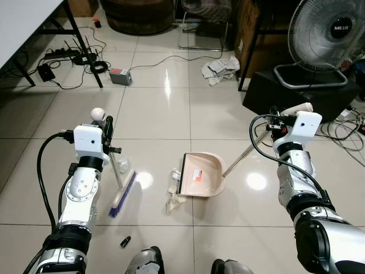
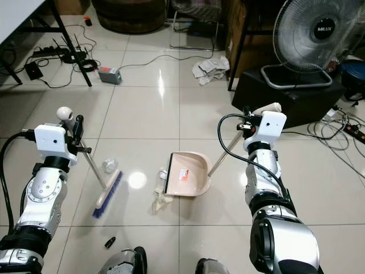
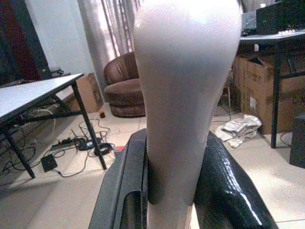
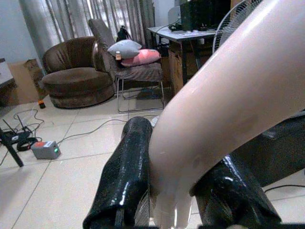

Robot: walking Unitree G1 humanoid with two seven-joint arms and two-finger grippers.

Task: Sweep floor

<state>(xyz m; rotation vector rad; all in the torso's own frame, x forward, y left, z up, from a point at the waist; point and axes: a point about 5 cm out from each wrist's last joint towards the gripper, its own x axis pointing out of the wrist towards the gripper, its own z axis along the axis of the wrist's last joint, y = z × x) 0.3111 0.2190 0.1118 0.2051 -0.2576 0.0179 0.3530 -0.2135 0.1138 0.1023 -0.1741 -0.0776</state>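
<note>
Head views: left gripper point(image 1: 108, 127) pinches the top of the broom point(image 1: 122, 193) handle, and the shaft slants down and inward from it to the bristle head, which rests on the tiled floor point(image 1: 159, 108) below and just inside that arm. The tilt looks meant to keep the bristles flat on the tile while the arm stays high.
Dustpan: right gripper point(image 1: 277, 123) clamps the pale long handle near its top; the handle runs down and inward to the dustpan point(image 1: 201, 174), which lies on the tile well below that gripper with its open mouth facing the broom, probably so debris can be pushed straight in.
Debris: crumpled paper scraps point(image 1: 173, 191) lie at the pan's lip, between pan and bristles, nearer the pan. A small dark object point(image 1: 125, 241) lies near the robot's feet, outside the broom's path, and a clear scrap point(image 1: 121, 166) sits just beside the shaft.
Left wrist view: both black fingers point(image 3: 228, 191) press against the pale rounded broom handle end point(image 3: 186, 95) that rises between them.
Right wrist view: black fingers point(image 4: 125, 176) grip the pinkish dustpan handle point(image 4: 224, 100) from both sides, and it crosses them at a slant.
</note>
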